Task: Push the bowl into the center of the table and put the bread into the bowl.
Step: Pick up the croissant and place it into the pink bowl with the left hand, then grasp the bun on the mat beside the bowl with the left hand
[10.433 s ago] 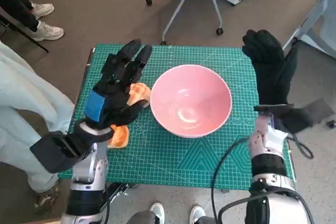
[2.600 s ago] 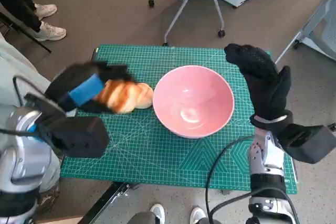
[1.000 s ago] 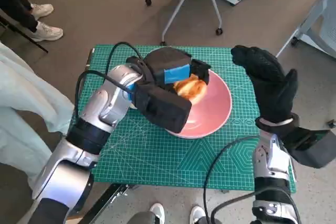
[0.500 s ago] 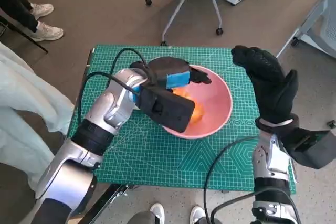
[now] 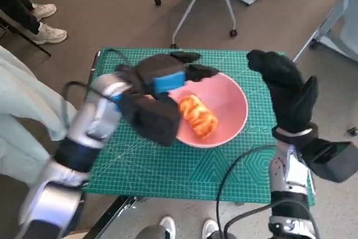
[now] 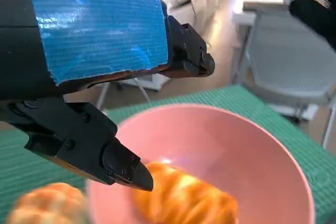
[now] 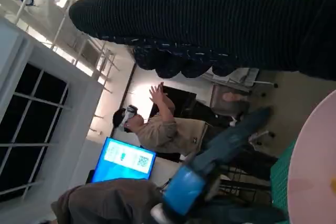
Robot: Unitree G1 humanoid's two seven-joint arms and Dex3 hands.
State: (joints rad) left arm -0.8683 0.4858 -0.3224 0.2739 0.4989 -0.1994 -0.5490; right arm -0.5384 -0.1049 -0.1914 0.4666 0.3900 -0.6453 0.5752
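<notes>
Landmark for all positions: the pink bowl [image 5: 215, 110], sitting about mid-way across the green cutting mat [image 5: 168, 172].

Nearest the robot: the mat's near strip, with a black cable looping over it on the bowl's near right.

In the bowl: the bread [image 5: 197, 115], a golden roll, now lies loose on the inner floor, left of the bowl's middle, with nothing touching it. Half a second ago the left hand was down inside the bowl over the roll; one second ago the roll was carried in that hand above the rim. So release has happened within the last half second.

Left hand [image 5: 162, 79]: now drawn back over the bowl's left rim, blurred in the head view, fingers spread apart and holding nothing. The left wrist view confirms this: fingertips [image 6: 126, 166] hang above the bread [image 6: 184, 198] with clear space between. A second orange lump shows just outside the bowl's rim in that view; blurred, cannot identify.

Right hand [image 5: 288, 90]: upright just beyond the bowl's right rim, fingers extended, not touching bowl or bread; position matches the most recent earlier frames.

Far side: office chair base beyond the mat.

Judgement: bowl central, bread inside; both task parts look complete. Only arm withdrawal remains.
</notes>
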